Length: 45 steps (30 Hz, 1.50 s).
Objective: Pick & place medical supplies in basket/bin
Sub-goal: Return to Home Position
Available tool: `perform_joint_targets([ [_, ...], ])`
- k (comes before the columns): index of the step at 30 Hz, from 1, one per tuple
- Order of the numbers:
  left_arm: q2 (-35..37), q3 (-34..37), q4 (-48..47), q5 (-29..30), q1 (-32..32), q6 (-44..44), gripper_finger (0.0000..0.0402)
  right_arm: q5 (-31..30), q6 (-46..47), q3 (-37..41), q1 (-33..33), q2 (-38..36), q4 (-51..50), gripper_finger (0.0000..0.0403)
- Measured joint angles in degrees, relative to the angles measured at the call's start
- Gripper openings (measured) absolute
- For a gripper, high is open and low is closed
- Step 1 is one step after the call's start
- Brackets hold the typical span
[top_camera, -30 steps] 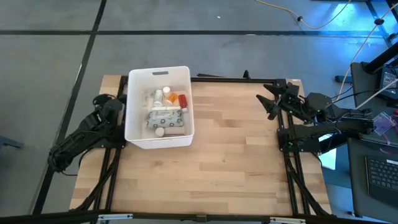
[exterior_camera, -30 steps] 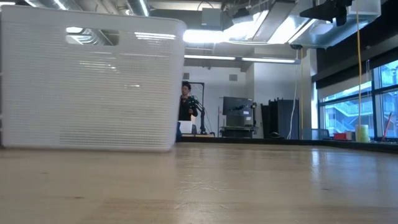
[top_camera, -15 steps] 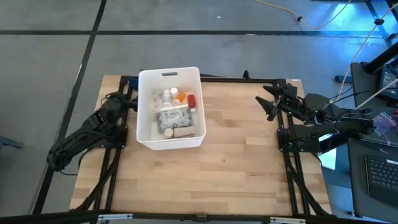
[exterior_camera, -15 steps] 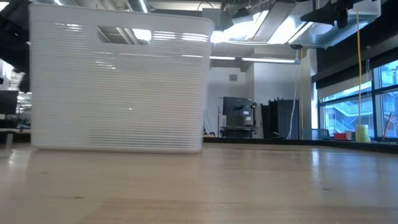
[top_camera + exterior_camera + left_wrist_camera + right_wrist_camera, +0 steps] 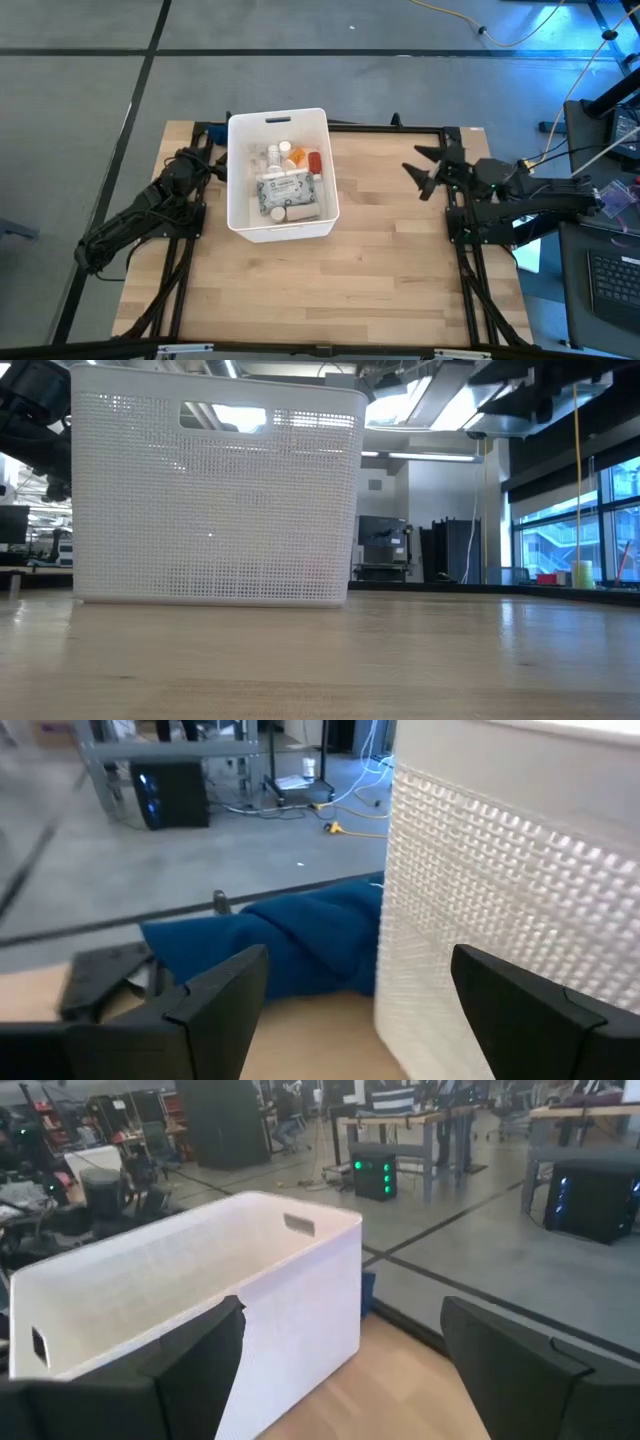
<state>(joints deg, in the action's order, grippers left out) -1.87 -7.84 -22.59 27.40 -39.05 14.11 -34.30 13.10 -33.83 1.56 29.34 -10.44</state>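
From above I see the white bin on the far left part of the worktop, a little skewed to the boards. Its handle slot is in the far rim. Inside it, the white bottles lie at the far end. The orange pill bottle and the red bottle are next to them, toward the right wall. A dotted packet lies across the middle, and the beige roll is at the near end.

My left pincer sits just beside the bin's left wall, low over the worktop edge. In its wrist view its fingers are spread wide with nothing between them. Past them I see the bin's ribbed wall. The blue cloth is bunched on the worktop outside the bin, right up against that wall.

My right pincer hangs over the right side of the worktop, well apart from the bin and pointing toward it. Its fingers are also wide apart and empty, with the bin in front of them.

In the low view the bin stands flat on the worktop at left.
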Motion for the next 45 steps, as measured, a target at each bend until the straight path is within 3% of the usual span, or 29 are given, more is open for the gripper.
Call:
perform_joint_targets([
  [9,0.0,0.0,-0.09,3.4,0.0,-1.4,0.031,1.96,-1.23,16.07,-0.01,-3.49,22.33,0.0336],
  [12,0.0,0.0,-0.09,3.41,0.0,-1.4,0.0309,2.83,-1.67,20.18,-0.07,-7.4,24.91,0.0336],
  [27,0.0,0.0,-0.09,3.41,0.0,-1.4,0.0309,5.92,-0.26,28.48,-4.79,-23.02,21.15,0.0336],
  [32,0.0,0.0,-0.09,3.41,0.0,-1.38,0.0309,7.46,-0.09,29.76,-5.53,-29.37,15.62,0.0336],
  [41,0.0,0.0,-0.28,3.38,-0.02,-1.37,0.031,6.48,-4.89,30.05,-5.6,-29.31,9.25,0.0336],
  [45,0.0,0.0,-0.28,3.11,-0.02,-1.38,0.0309,2.91,-7.49,30.91,-5.64,-28.3,6.87,0.0336],
])
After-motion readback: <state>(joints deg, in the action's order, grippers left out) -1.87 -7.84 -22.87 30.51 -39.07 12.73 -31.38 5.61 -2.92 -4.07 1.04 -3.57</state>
